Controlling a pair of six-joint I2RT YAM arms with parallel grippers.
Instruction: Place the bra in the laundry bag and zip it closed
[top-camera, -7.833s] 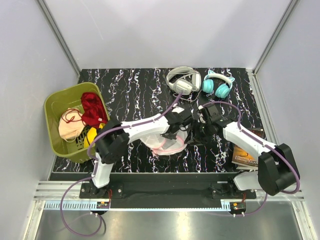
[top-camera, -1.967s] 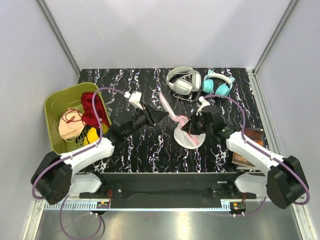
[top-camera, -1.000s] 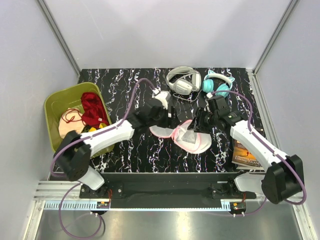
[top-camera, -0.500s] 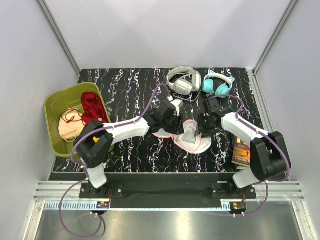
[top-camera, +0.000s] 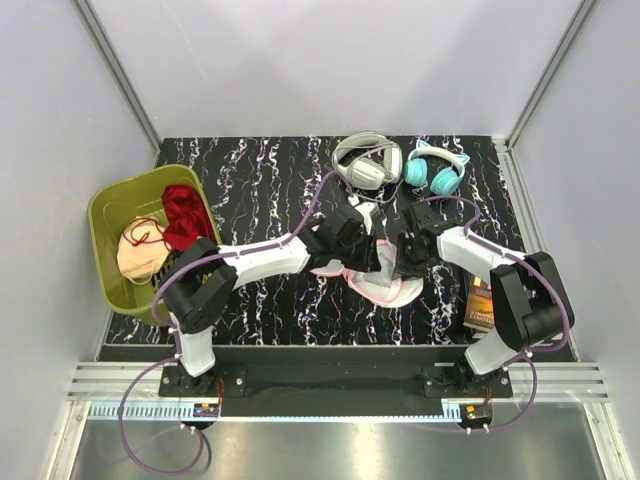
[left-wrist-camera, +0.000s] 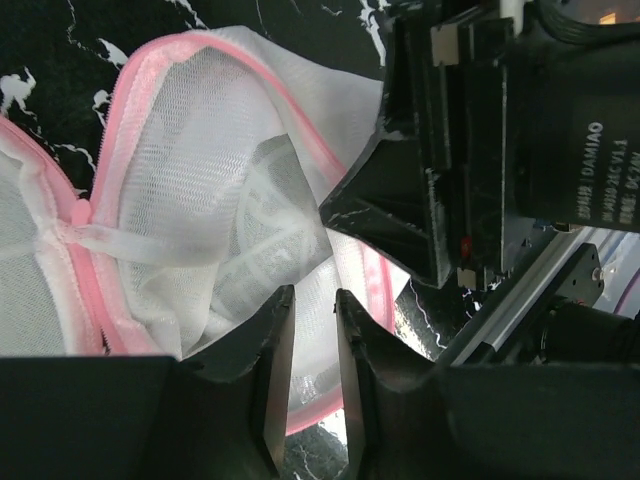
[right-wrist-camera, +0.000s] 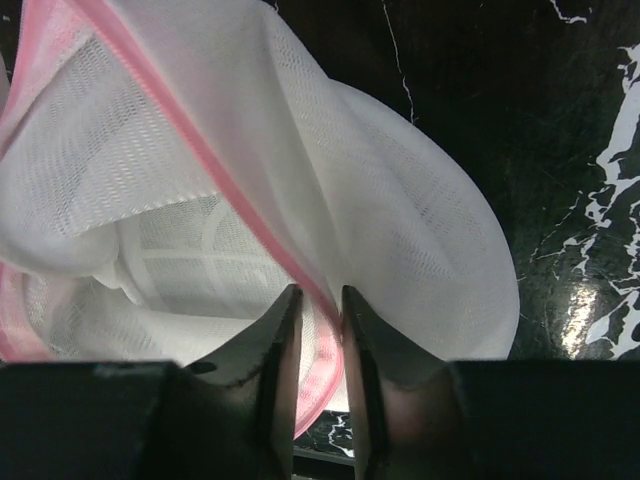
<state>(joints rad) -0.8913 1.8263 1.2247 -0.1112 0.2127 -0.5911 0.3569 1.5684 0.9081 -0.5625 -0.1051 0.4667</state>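
The white mesh laundry bag (top-camera: 385, 288) with pink zipper trim lies crumpled at the table's middle, between both grippers. My left gripper (top-camera: 376, 255) is nearly shut above its mesh (left-wrist-camera: 190, 200); its tips (left-wrist-camera: 315, 295) stand close together with nothing between them. My right gripper (top-camera: 403, 255) faces it from the right, and its tips (right-wrist-camera: 320, 292) pinch the pink zipper edge of the bag (right-wrist-camera: 400, 220). The bag's mouth gapes open. The peach bra (top-camera: 138, 258) lies in the olive-green basket (top-camera: 110, 200) at the far left, away from both grippers.
A dark red garment (top-camera: 185, 218) lies in the basket beside the bra. White headphones (top-camera: 368, 162) and teal headphones (top-camera: 437, 170) lie at the table's back. A book (top-camera: 482, 305) lies at the right edge, under the right forearm.
Both grippers have drawn closer together over the bag. The bag has kept about the same size between them. The bra has not moved.
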